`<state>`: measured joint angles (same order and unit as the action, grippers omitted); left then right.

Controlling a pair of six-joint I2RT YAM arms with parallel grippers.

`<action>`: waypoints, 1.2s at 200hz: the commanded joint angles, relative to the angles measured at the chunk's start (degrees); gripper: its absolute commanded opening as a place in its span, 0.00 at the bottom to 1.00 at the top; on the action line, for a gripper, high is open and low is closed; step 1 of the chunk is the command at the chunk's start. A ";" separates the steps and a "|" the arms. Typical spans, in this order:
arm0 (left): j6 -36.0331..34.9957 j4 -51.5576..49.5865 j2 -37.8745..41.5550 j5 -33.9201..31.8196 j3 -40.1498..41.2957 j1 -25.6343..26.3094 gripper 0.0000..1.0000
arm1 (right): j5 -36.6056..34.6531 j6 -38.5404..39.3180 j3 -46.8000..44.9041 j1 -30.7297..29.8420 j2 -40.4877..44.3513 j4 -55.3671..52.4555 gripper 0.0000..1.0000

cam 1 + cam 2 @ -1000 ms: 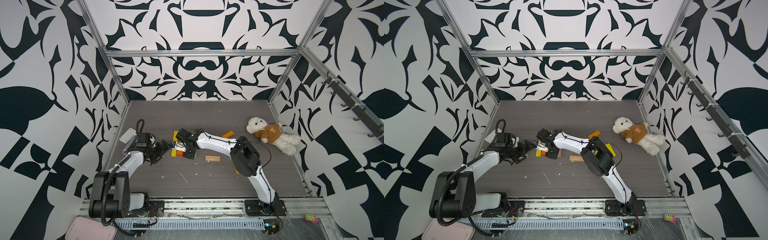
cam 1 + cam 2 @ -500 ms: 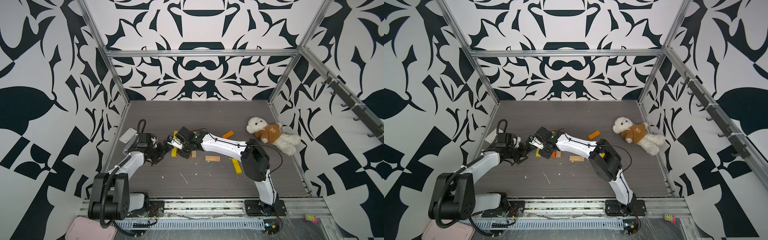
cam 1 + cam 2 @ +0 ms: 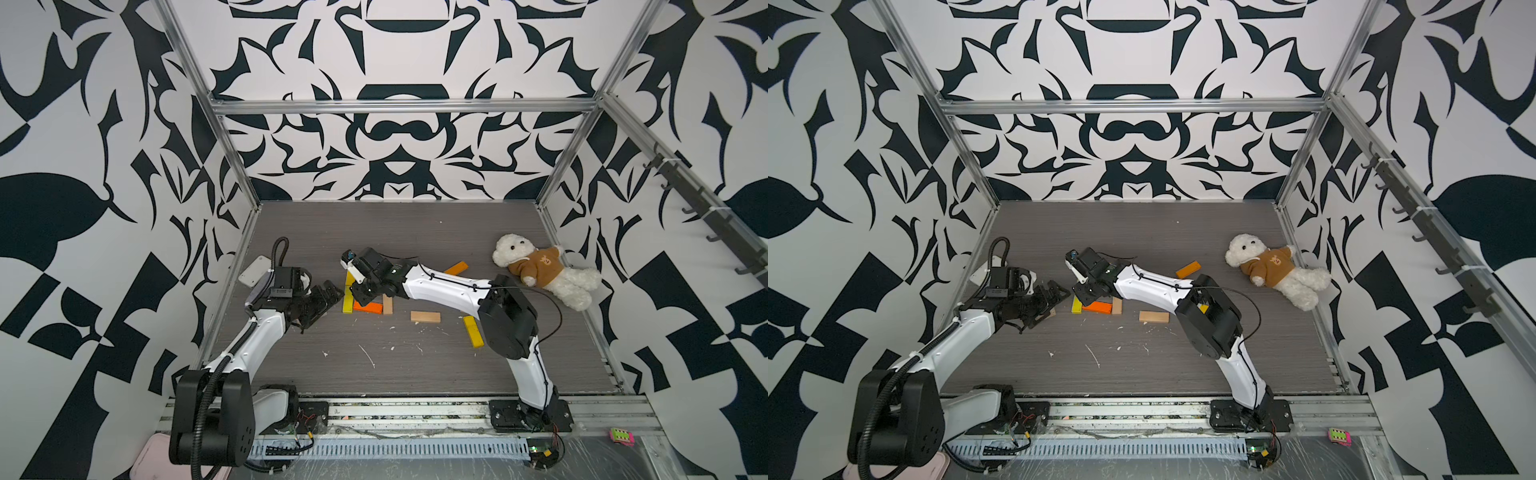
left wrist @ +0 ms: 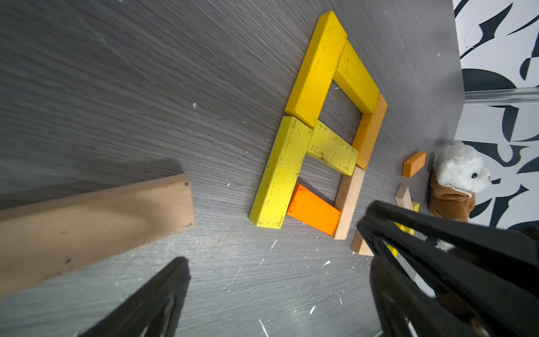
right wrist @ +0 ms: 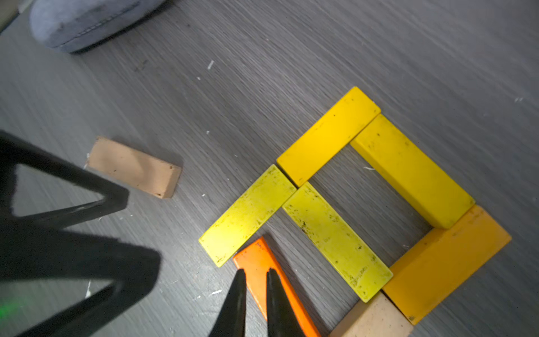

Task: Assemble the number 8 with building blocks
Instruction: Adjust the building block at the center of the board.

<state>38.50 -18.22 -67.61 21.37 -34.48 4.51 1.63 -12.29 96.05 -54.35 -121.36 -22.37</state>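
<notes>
The right gripper (image 5: 256, 272) hangs over the orange block (image 4: 313, 208), its fingers drawn almost together with nothing between them. The left gripper (image 4: 271, 248), spread wide and empty, is near that block. The orange block lies askew at one end of the building blocks (image 4: 316, 67) laid out on the worktop (image 4: 145, 87), and a loose tan block (image 4: 87, 224) lies apart from it.

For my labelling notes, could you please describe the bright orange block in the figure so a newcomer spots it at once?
On the table, find the block figure by the left gripper. At its end nearer the front rail, the bright orange block lies between a yellow-green plank and a tan plank. It alone is vivid orange; the figure's other orange piece is paler.
</notes>
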 commanded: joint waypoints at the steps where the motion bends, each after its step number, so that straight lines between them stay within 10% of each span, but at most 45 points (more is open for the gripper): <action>1: -0.90 -1.77 1.53 -2.29 0.38 0.06 0.99 | -1.46 -3.92 2.55 0.45 -0.36 0.65 0.15; 240: -2.20 -1.42 -0.35 -0.36 -0.06 0.06 0.99 | 1.85 -3.19 5.24 0.84 -6.93 -0.96 0.02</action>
<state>37.04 -19.11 -67.37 20.47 -34.48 4.51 2.15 -16.32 99.22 -53.65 -128.97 -23.00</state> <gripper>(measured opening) 0.993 0.049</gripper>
